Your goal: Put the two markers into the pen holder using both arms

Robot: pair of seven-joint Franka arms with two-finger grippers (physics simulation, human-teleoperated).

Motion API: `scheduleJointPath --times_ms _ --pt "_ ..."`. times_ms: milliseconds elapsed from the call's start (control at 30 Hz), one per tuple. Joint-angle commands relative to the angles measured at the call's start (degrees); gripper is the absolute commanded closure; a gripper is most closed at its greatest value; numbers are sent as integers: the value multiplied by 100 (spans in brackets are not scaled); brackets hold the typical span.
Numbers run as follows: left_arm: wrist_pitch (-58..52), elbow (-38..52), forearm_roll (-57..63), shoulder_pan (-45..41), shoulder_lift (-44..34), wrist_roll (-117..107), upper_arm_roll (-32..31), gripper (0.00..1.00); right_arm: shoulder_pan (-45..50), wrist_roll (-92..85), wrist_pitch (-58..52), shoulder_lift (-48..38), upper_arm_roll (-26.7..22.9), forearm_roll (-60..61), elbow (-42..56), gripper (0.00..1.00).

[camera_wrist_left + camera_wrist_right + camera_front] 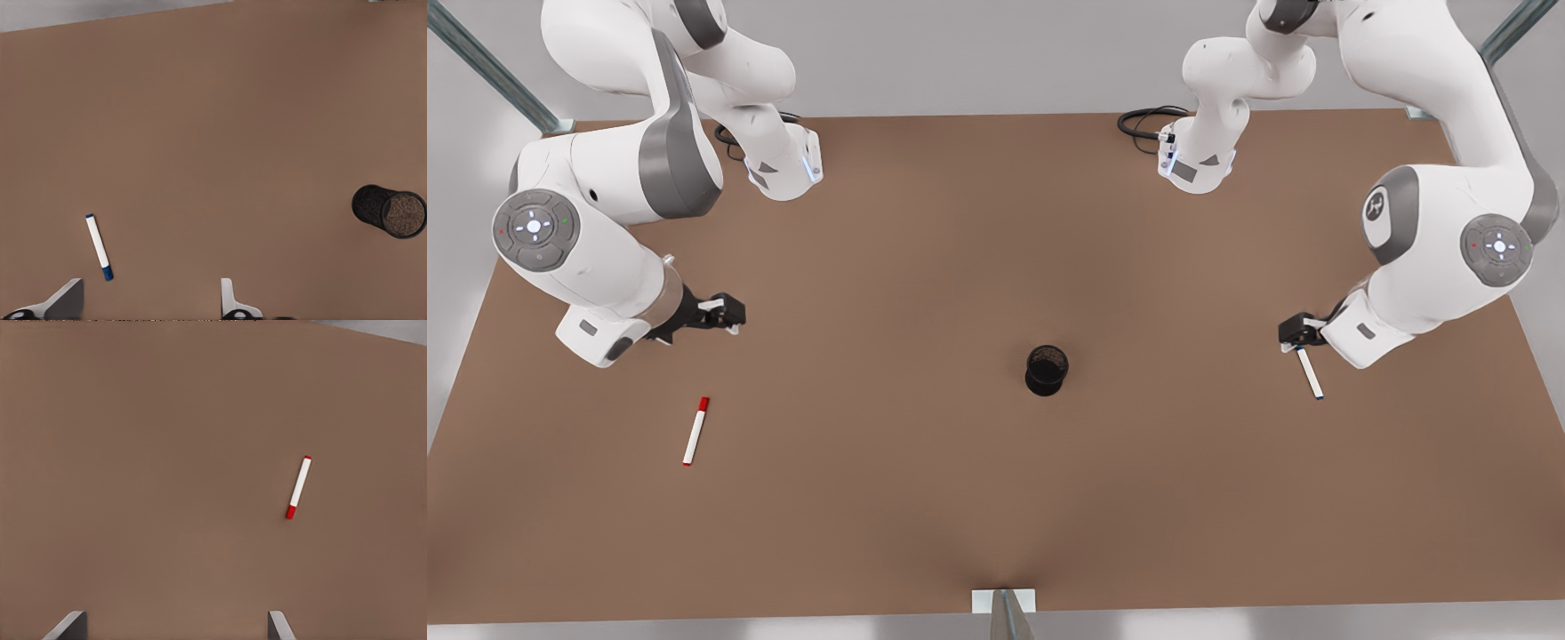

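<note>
Blue marker (1310,372) just beside left tool (1294,336); red marker (695,431) near right tool (729,313); both tools spread apart.

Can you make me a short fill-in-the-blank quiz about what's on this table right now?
1. The pen lying alone near the front view's left has a ____ cap.
2. The pen beside the left end effector has a ____ cap.
3. The black cup stands upright, and inside it there are ____ pens.
4. The right end effector has its fingers ____.

Missing words: red; blue; no; open
</note>
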Motion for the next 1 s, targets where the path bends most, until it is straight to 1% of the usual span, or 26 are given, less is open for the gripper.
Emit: scheduleJointPath --times_ms 0,67,100,167,200,233,300,400,433,467,500,533,567,600,667,767,867,933,967 --pt "417 -7 0 9 20 58 0 0 0 186 83 -9 2 0 3 0" --pt "680 -217 -18 176 108 49 61 0 0 178 83 -9 2 0 3 0" --pt "1337 -629 -9 220 240 -144 377 0 0 151 83 -9 2 0 3 0" --pt "2516 -1421 -245 395 327 -118 650 0 0 160 83 -9 -7 0 3 0" --pt "2658 -1466 -668 492 521 83 835 0 9 169 83 -9 2 0 3 0" --pt "2807 -1483 -712 677 644 602 862 0 9 169 83 -9 2 0 3 0" --pt "3607 -1967 -774 747 741 1129 897 0 9 160 83 -9 2 0 3 0" --pt "3766 -1993 -1644 905 1145 1991 1099 0 0 160 83 0 2 0 -6 0" --pt "3827 -1993 -1644 914 1233 2000 1160 0 0 160 83 0 2 0 -6 0" --pt "3976 -1993 -1644 914 1373 2009 1204 5 0 160 92 9 2 -9 -15 0" --pt "4099 -1993 -1644 949 1470 2009 1204 19 0 186 153 70 2 0 -32 0" --pt "4170 -1993 -1644 958 1558 2009 1204 27 0 230 320 193 2 -9 -32 0" --pt "4258 -1993 -1644 958 1664 2009 1204 31 0 239 557 474 2 0 -24 0" --pt "4346 -1993 -1635 958 1769 2018 1213 31 -9 230 1005 861 11 0 -24 0" --pt "4390 -1984 -1608 958 1857 2018 1231 33 17 178 1550 1353 46 0 -32 0" --pt "4390 -1993 -1600 949 1927 2009 1248 36 0 169 2253 1749 37 -44 -138 0" --pt "4381 -2283 -1600 914 1927 1956 1248 36 -562 -120 2544 1978 2 -325 -235 0" --pt "4390 -2493 -1591 897 1927 1956 1257 36 -887 -498 2720 2162 -7 -307 -235 0" --pt "4486 -2634 -1591 862 1919 1956 1257 36 -923 -596 2728 2302 -24 -334 -200 0"
